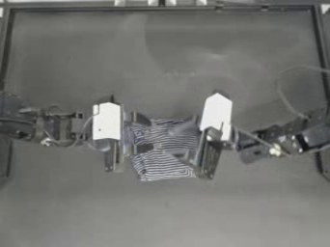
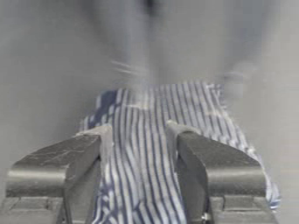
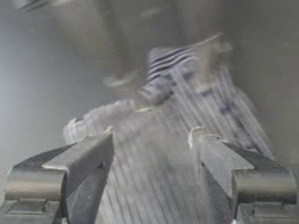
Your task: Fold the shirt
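Note:
The striped shirt (image 1: 164,152) lies as a small, rumpled bundle in the middle of the dark table. My left gripper (image 1: 116,163) hangs at the bundle's left edge and my right gripper (image 1: 206,166) at its right edge, both pointing toward each other. In the left wrist view the left gripper (image 2: 140,131) is open, with striped shirt fabric (image 2: 152,131) showing in the gap between and below the jaws. In the right wrist view the right gripper (image 3: 152,133) is also open over the shirt (image 3: 158,148), whose far end is bunched up.
A raised frame (image 1: 161,7) runs along the table's far edge and down both sides. A thin light cable (image 1: 283,96) loops over the table at the right, behind the right arm. Bare dark tabletop (image 1: 161,212) lies on the shirt's near side and on its far side.

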### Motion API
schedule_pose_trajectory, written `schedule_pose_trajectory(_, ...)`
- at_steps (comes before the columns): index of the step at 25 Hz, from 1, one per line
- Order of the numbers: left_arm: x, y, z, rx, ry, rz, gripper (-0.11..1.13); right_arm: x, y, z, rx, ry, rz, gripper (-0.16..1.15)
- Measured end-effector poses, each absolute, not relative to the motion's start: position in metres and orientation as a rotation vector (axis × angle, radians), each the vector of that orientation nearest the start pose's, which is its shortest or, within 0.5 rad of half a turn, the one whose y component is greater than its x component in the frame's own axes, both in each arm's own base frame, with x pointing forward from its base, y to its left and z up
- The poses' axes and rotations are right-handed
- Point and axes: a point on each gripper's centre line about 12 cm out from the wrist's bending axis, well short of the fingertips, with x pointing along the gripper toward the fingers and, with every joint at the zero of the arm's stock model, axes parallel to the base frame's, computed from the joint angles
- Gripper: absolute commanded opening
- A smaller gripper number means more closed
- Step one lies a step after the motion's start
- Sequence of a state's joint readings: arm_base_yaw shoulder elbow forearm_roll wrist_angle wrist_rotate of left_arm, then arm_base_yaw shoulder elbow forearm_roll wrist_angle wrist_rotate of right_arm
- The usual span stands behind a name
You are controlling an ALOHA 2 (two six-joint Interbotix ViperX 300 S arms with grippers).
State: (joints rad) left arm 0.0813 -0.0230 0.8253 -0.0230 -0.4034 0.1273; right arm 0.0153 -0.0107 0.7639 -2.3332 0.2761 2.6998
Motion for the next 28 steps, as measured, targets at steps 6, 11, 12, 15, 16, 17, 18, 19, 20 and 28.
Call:
schedule_pose_trajectory(6, 0.367, 0.022, 0.166, 0.084, 0.404, 0.05, 0.79, 0.37, -0.03, 0.163, 0.266, 0.498, -0.306, 0.87)
schedule_pose_trajectory(11, 0.358, 0.016, 0.159, 0.043, 0.379, 0.064, 0.79, 0.365, -0.036, 0.16, 0.244, 0.46, -0.351, 0.87)
schedule_pose_trajectory(12, 0.357, 0.013, 0.159, 0.037, 0.358, 0.066, 0.79, 0.365, -0.037, 0.158, 0.241, 0.459, -0.355, 0.87)
schedule_pose_trajectory(15, 0.359, 0.008, 0.158, 0.023, 0.323, 0.069, 0.79, 0.367, -0.039, 0.149, 0.229, 0.461, -0.376, 0.87)
schedule_pose_trajectory(16, 0.36, 0.007, 0.153, 0.02, 0.327, 0.069, 0.79, 0.367, -0.039, 0.143, 0.226, 0.469, -0.383, 0.87)
schedule_pose_trajectory(17, 0.36, 0.005, 0.149, 0.017, 0.333, 0.068, 0.79, 0.368, -0.04, 0.138, 0.224, 0.477, -0.389, 0.87)
schedule_pose_trajectory(18, 0.361, 0.004, 0.146, 0.015, 0.335, 0.068, 0.79, 0.368, -0.039, 0.135, 0.225, 0.485, -0.391, 0.87)
schedule_pose_trajectory(19, 0.361, 0.003, 0.143, 0.013, 0.338, 0.069, 0.79, 0.369, -0.039, 0.132, 0.229, 0.487, -0.396, 0.87)
schedule_pose_trajectory(20, 0.361, 0.002, 0.139, 0.01, 0.341, 0.071, 0.79, 0.369, -0.038, 0.128, 0.231, 0.493, -0.399, 0.87)
schedule_pose_trajectory(28, 0.364, -0.002, 0.106, -0.005, 0.389, 0.088, 0.79, 0.37, -0.035, 0.104, 0.223, 0.525, -0.417, 0.87)
